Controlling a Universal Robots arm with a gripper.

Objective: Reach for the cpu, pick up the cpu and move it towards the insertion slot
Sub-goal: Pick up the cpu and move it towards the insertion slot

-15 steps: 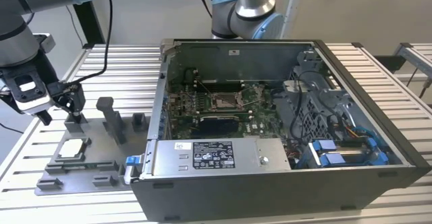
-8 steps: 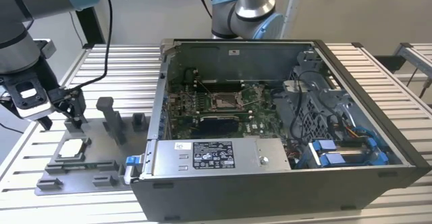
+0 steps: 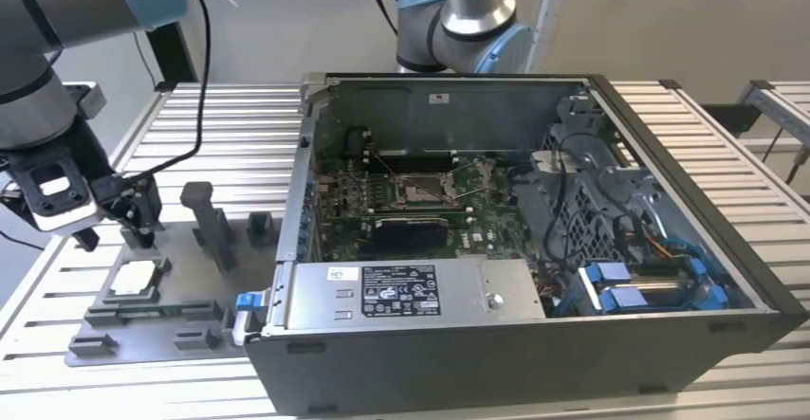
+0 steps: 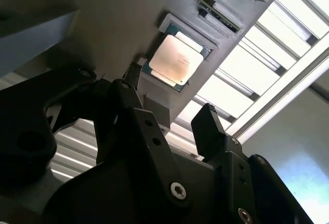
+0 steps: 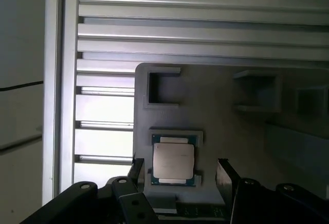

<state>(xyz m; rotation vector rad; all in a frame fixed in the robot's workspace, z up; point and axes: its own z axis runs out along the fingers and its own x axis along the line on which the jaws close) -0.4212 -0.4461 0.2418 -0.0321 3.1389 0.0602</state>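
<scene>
I read the gripper point(image 4: 170, 96) as wide open and holding nothing. Its fingers point(image 5: 224, 175) stand apart, higher than the cpu point(image 5: 174, 161) and still short of it. The cpu lies flat, pale face up, in a recess of the grey fixture point(image 3: 158, 318) on the counter point(image 3: 708, 121). The insertion slot point(image 3: 424, 188) sits well apart from the fixture, inside the open computer case point(image 3: 506, 354).

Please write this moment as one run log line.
phase: reach | gripper: open, short of cpu, holding nothing | cpu: seated in grey fixture
</scene>
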